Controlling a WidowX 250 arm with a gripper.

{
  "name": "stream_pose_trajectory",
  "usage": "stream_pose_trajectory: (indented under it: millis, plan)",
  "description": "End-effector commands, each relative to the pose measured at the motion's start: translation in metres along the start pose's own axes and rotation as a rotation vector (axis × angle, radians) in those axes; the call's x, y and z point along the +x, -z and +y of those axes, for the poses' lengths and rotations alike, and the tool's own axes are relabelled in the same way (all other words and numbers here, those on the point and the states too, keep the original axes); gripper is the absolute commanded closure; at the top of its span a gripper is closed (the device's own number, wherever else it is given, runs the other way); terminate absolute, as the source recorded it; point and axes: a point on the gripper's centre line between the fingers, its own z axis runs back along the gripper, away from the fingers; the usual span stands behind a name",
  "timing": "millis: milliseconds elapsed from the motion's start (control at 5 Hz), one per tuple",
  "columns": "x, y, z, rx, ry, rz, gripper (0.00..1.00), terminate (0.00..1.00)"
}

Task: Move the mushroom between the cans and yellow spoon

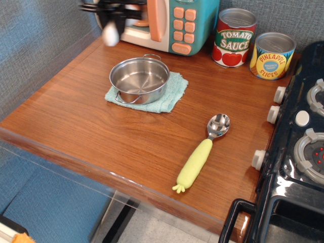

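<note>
- One robot gripper (112, 15) appears at the top left edge of the view, blurred, its dark fingers closed around the mushroom (110, 33).
- The mushroom hangs in the air, pale end down, above the back left of the wooden table (101, 136) and in front of a teal toy microwave (167, 23). Its cap is hidden in the fingers.
- Two cans (253, 45) stand at the back right, side by side, silver tops up.
- The yellow spoon (202, 152) lies well in front of them, metal bowl pointing toward the cans, handle toward the table's front edge. Bare wood lies between spoon and cans.
- A steel pot (139, 80) sits on a green cloth (169, 98), between the gripper and that gap.
- The mushroom looks like a light, rigid plastic toy with a smooth, possibly slippery stem. A grip across the thick stem seems the safest hold.
</note>
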Motion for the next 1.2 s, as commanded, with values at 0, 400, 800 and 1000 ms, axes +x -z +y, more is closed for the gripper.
stream_pose_trajectory:
  millis: [0,400,800,1000]
  plan:
    - [-0.008,-0.021,-0.09,-0.098,0.249,-0.057,1.0,0.0]
    - [-0.03,0.016,-0.179,-0.081,0.343,0.03,1.0,0.0]
    - [-0.031,0.035,-0.187,-0.097,0.377,0.084,0.0,0.0]
    - [-0.031,0.022,-0.186,-0.082,0.388,0.064,0.0,0.0]
